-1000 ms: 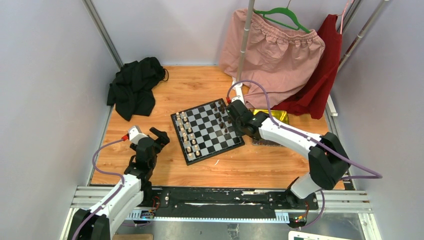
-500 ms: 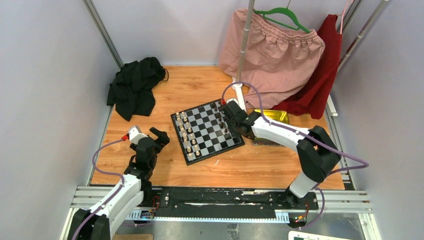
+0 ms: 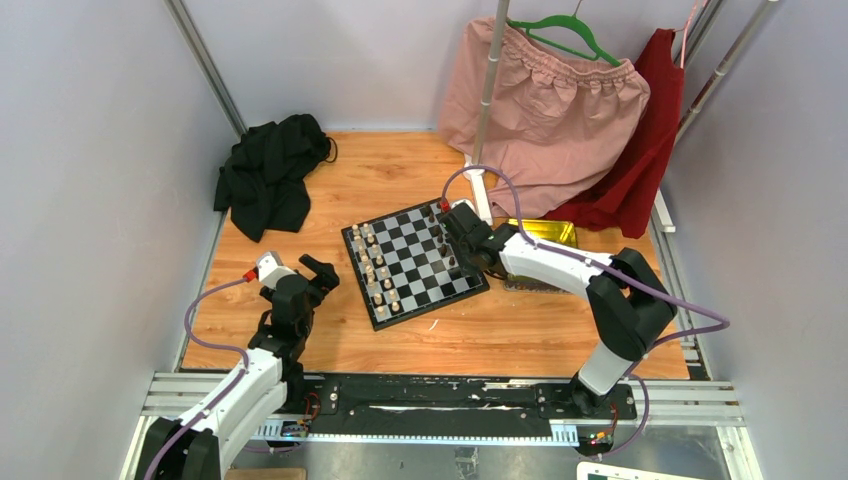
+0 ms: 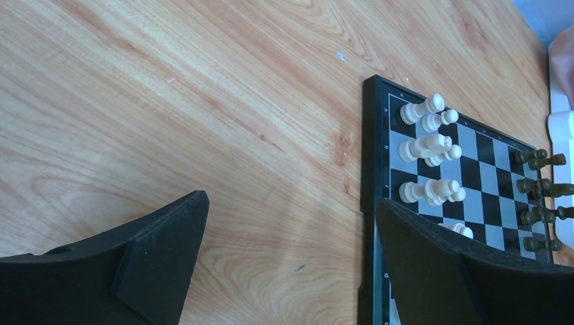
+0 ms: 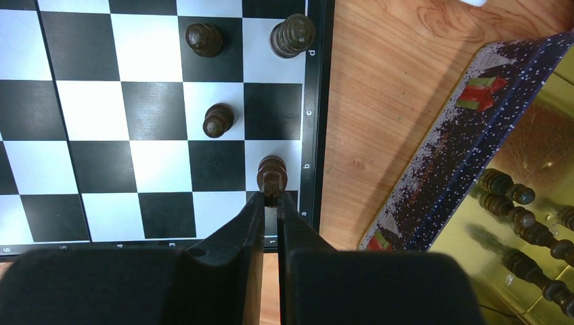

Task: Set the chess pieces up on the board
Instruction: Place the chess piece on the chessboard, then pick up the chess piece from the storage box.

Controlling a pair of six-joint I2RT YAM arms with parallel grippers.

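The right arm has pushed in from the tin side. A second ago its elbow sat further right; now the forearm lies lower and the right end effector (image 5: 271, 200) is down over the right edge of the chessboard (image 3: 378, 318). Its fingers are drawn to a narrow slit. A dark chessman (image 5: 272, 174) stands upright at their tips on a white square in the edge column, and it looks pinched between them, though I can't be sure the grip is firm. Several other dark pieces (image 5: 218, 119) stand loose on the two columns nearest that edge. I'd say this one is just being seated on its home square.

More dark men (image 5: 509, 188) lie in the yellow tin (image 5: 440, 176), just right of the board, so several trips to it remain.

The left arm hasn't stirred. The left end effector (image 4: 290, 203) hangs wide open above the bare desk (image 4: 169, 101), just left of the board. The cream-white pieces (image 4: 426, 145) are crowded along that left side, all standing upright.
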